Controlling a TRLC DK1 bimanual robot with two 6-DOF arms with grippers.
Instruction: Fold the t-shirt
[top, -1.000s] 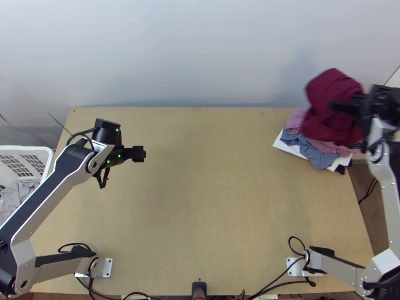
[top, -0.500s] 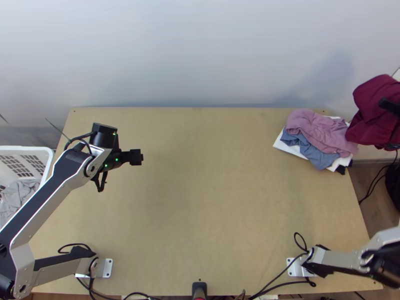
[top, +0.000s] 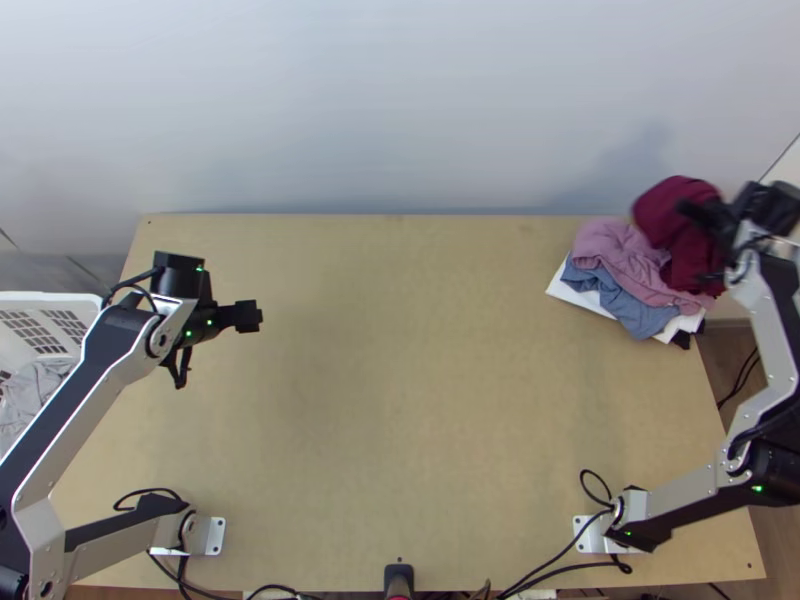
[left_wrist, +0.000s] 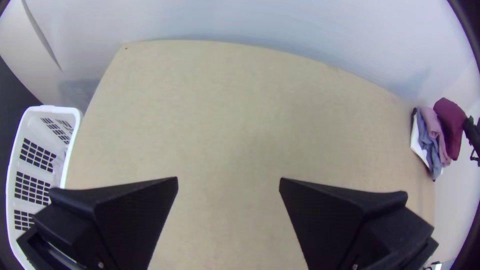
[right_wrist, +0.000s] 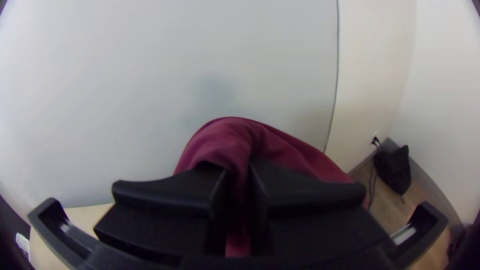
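Where white basket (top: 60, 297) stands, seemingly bunched grey cloth (top: 38, 388) inside.

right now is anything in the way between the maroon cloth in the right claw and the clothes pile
Nothing visible is. From the top view, the maroon cloth in the right claw overlaps the clothes pile; whether they touch, I can't tell.

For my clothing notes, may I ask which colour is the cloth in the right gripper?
The cloth is dark wine red, best seen in the right wrist view.
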